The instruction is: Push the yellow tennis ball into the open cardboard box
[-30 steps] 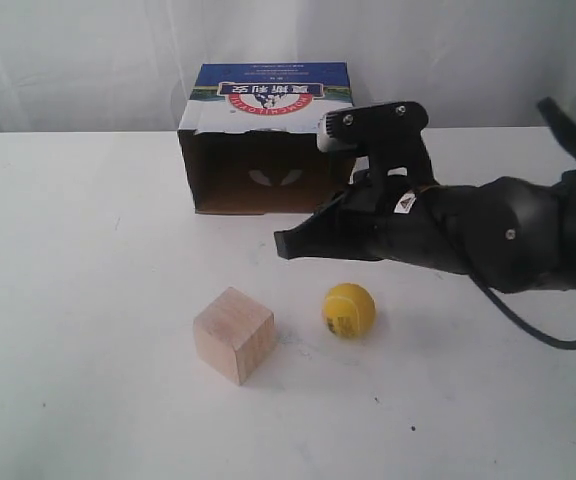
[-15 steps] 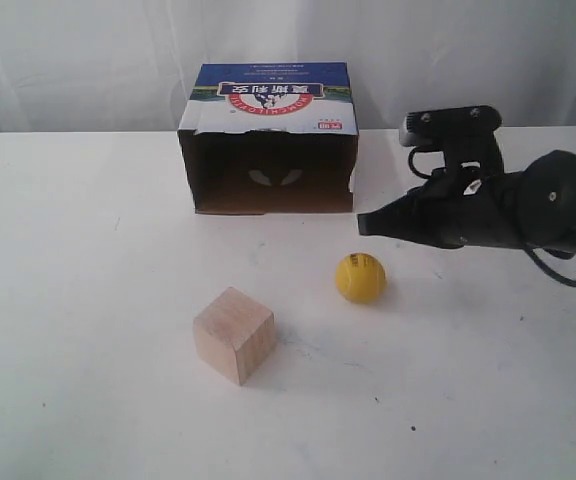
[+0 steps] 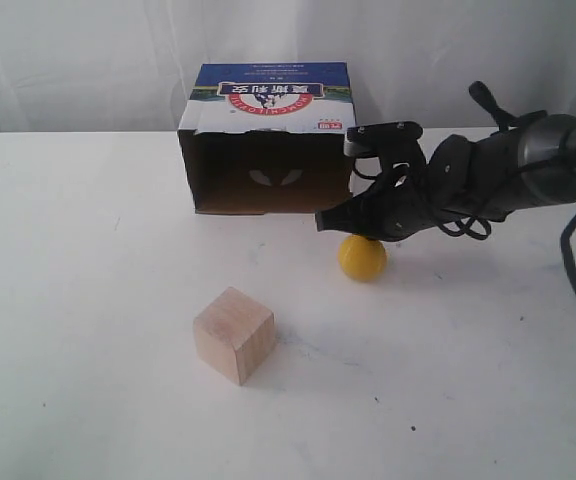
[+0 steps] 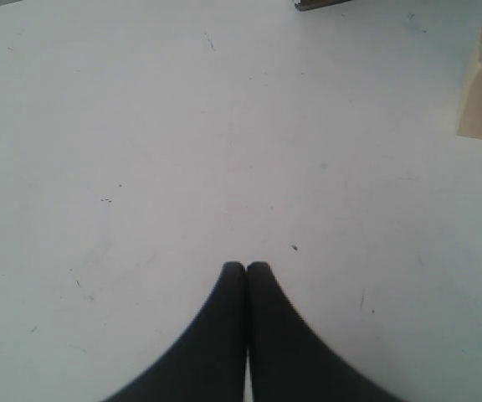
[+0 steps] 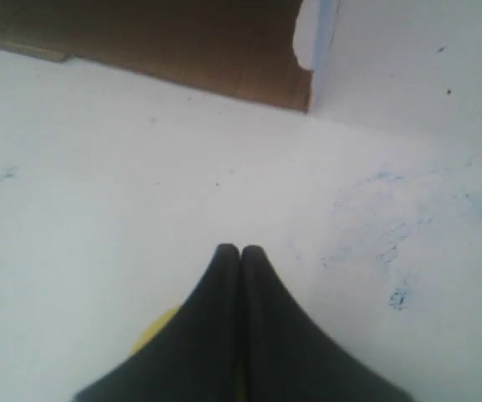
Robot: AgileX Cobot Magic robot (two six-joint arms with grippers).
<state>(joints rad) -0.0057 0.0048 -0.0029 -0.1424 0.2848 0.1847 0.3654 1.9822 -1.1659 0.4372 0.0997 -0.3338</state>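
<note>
Exterior view is showing your right pincer (image 3: pixel 322 222), shut and empty, hovering just over the yellow tennis ball (image 3: pixel 362 260) at frame centre; be pushing from its lower-right side toward the open cardboard box (image 3: pixel 268 150), upper centre.

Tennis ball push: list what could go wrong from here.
1. In the exterior view the yellow tennis ball sits just right of the open cardboard box mouth, so a straight push may strike that side wall instead of entering.
2. The right gripper, jaws shut, hangs over the ball rather than behind it. The narrow tip could slip off and send it sideways.
</note>
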